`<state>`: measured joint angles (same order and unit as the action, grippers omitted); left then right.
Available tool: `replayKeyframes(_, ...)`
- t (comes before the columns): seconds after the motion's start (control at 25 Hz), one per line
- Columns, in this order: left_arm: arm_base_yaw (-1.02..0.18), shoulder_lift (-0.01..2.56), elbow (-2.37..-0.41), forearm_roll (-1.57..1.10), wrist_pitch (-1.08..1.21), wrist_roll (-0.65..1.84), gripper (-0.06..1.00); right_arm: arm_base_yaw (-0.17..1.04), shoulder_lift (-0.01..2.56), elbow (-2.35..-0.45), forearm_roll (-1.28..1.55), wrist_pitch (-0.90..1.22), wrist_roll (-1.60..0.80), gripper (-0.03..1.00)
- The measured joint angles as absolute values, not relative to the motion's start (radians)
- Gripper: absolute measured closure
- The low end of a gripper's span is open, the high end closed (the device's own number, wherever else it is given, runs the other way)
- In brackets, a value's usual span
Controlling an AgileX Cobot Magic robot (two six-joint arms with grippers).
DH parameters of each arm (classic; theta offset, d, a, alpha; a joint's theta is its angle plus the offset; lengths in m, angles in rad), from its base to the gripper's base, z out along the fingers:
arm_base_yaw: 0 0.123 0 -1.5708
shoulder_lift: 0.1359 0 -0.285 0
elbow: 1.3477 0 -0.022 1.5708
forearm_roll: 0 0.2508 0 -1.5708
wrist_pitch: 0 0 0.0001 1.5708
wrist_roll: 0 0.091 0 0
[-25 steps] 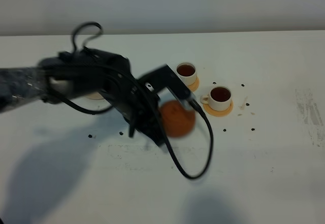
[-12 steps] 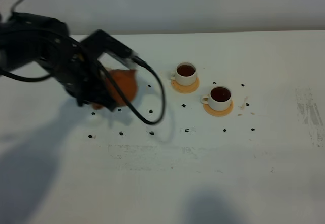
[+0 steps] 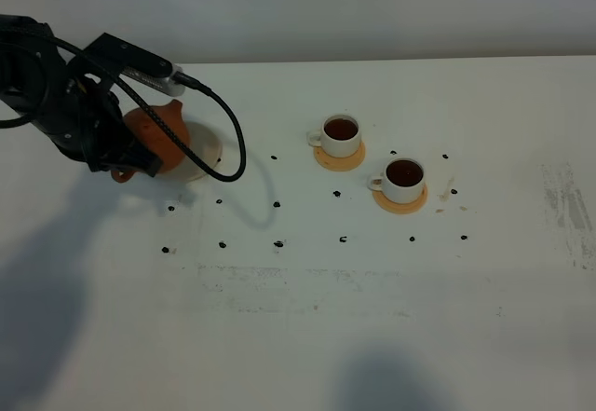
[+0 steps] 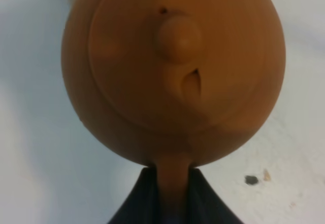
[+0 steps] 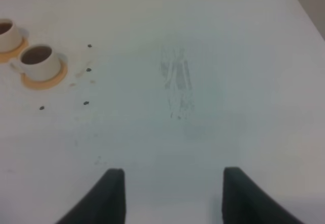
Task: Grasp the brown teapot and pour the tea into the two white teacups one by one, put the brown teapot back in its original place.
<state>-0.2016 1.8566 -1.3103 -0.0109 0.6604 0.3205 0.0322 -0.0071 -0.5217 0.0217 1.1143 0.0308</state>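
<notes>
The brown teapot [image 3: 160,134] is over the left part of the pale beige disc [image 3: 203,155] at the left of the table; I cannot tell if it rests on it. My left gripper [image 3: 124,167] is shut on its loop handle. The left wrist view shows the teapot [image 4: 172,66] from above, lid on, with the gripper [image 4: 172,178] clamping the handle. Two white teacups [image 3: 341,131] [image 3: 404,174] hold dark tea [image 3: 342,129] and stand on orange-tan coasters [image 3: 339,160]. My right gripper [image 5: 170,183] is open and empty over bare table; both cups [image 5: 38,60] show far from it.
Small dark specks [image 3: 277,204] are scattered on the white table [image 3: 307,318] between the disc and the cups. A scuffed grey patch [image 3: 563,201] marks the right side. The left arm's black cable [image 3: 228,141] loops over the disc's right edge.
My left arm has carried the teapot leftward, from beside the cups to over the beige disc. The cups and their tea have not moved.
</notes>
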Motion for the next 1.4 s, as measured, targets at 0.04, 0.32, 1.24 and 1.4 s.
replayKeyframes(0.04, -0.200, 1.866, -1.320, -0.012, 0.657, 0.321, 0.86, 0.032, -0.007, -0.522, 0.022, 1.114, 0.031, 0.55)
replayKeyframes(0.32, -0.200, 1.962, -1.390, -0.017, 0.649, 0.320, 0.86, 0.032, -0.007, -0.522, 0.022, 1.114, 0.031, 0.55)
replayKeyframes(1.24, -0.175, 2.108, -1.517, -0.019, 0.629, 0.320, 0.86, 0.032, -0.007, -0.522, 0.022, 1.114, 0.031, 0.55)
replayKeyframes(1.4, -0.175, 2.111, -1.520, -0.019, 0.648, 0.320, 0.86, 0.032, -0.007, -0.522, 0.022, 1.114, 0.031, 0.55)
